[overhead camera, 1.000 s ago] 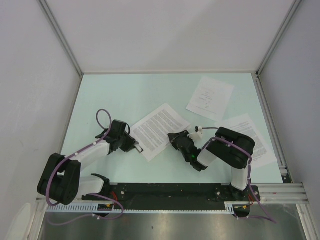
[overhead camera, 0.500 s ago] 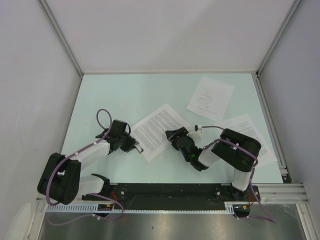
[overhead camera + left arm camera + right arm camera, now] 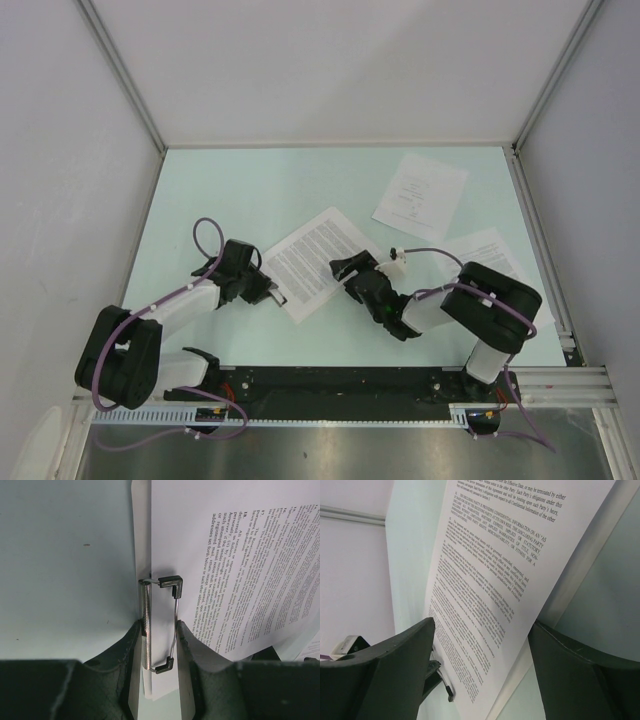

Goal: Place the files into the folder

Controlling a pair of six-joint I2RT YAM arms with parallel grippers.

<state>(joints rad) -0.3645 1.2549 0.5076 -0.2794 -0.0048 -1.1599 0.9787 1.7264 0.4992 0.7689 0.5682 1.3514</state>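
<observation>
A densely printed file [image 3: 315,260] lies on the white folder [image 3: 142,530] at mid table, its end under the raised metal clip [image 3: 162,625]. My left gripper [image 3: 159,626] is shut on that clip, squeezing its wire lever towards the board; it also shows in the top view [image 3: 264,291]. At the sheet's other end my right gripper [image 3: 344,268] stands open. In the right wrist view its jaws [image 3: 482,627] are spread wide, low over the same file [image 3: 495,580], gripping nothing. A title-page file [image 3: 420,195] and another dense file [image 3: 495,250] lie loose at the right.
The right arm's elbow [image 3: 495,310] covers part of the dense loose sheet. Aluminium frame posts and grey walls [image 3: 130,100] enclose the pale green table [image 3: 240,190] on the left, back and right. The black base rail [image 3: 340,385] runs along the near edge.
My right gripper has opened from nearly shut to wide and let go of the sheet's end, edging slightly up-left while its elbow swung right. The left gripper still pinches the clip.
</observation>
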